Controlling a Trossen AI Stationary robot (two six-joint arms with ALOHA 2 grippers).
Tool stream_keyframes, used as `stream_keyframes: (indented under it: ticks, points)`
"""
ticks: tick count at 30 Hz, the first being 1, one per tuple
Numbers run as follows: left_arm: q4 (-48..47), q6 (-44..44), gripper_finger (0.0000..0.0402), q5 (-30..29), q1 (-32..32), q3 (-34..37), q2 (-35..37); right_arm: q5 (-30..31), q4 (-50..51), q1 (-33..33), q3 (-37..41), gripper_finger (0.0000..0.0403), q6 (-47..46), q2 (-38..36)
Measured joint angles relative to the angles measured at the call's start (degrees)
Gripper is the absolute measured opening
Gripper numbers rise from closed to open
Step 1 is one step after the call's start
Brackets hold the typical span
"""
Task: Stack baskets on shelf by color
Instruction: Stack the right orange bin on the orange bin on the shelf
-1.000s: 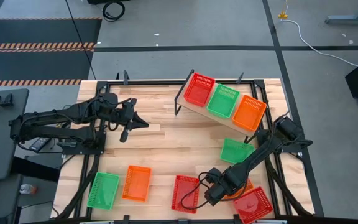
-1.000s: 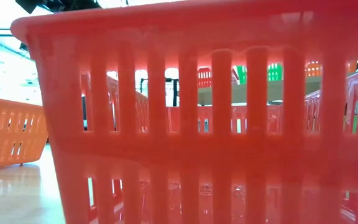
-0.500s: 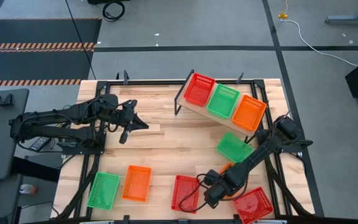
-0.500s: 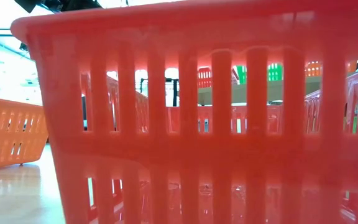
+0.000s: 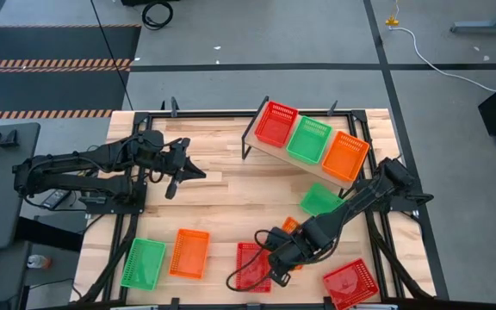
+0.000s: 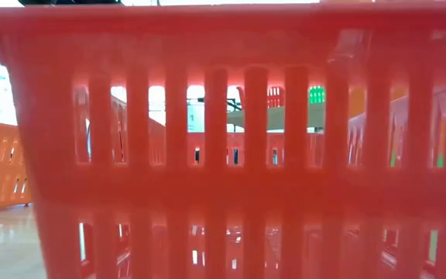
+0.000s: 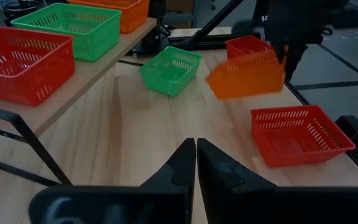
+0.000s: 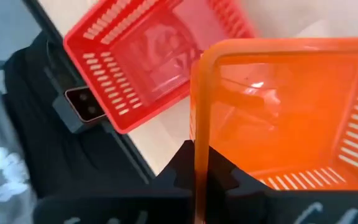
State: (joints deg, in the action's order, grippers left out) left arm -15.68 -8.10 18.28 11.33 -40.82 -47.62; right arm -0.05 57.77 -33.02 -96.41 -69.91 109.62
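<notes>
We counted nine baskets: along the bench's near edge lay four, the right gripper (image 5: 284, 255) clamped an orange basket (image 7: 246, 75) aloft, one green sat mid-right, three filled the shelf (image 5: 293, 158). The left gripper (image 7: 196, 163) hovered closed.

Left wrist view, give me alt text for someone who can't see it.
The right hand holds an orange basket in the air above the table, between a green basket and a red one. The left hand's shut fingers point toward them.

Grey floor (image 5: 248, 52), striped black mat (image 5: 54, 52)
</notes>
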Motion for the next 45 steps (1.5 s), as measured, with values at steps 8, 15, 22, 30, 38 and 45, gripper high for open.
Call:
stream_keyframes:
  ticks: [8, 15, 22, 30, 38, 45]
  points:
    - [-0.02, 0.0, 0.0023, 0.0, 0.0, 0.0, 0.0, 2.16, 19.66, 2.41, -11.23, 0.0011, 4.37, -0.06]
    - [0.0, -0.08, 0.002, 0.0, 0.0, 0.0, 0.0, 2.41, 32.59, 4.27, -19.35, 0.001, 8.86, -0.07]
    - [0.0, -0.11, 0.0017, 0.0, 0.0, 0.0, 0.0, 4.94, 32.18, 5.47, -22.94, 0.001, 14.2, -1.22]
    - [0.04, -0.13, 0.0023, -0.02, 0.0, 0.0, 0.0, 5.31, 32.23, 8.5, -24.47, 0.001, 19.83, -1.71]
    - [0.03, -0.2, 0.0017, -0.02, 0.0, 0.0, 0.0, 6.73, 32.25, 13.92, -27.75, 0.001, 28.64, -1.86]
    - [0.01, -0.21, 0.0024, -0.02, 0.0, 0.0, 0.0, 11.65, 32.21, 17.11, -35.28, 0.001, 36.64, -2.17]
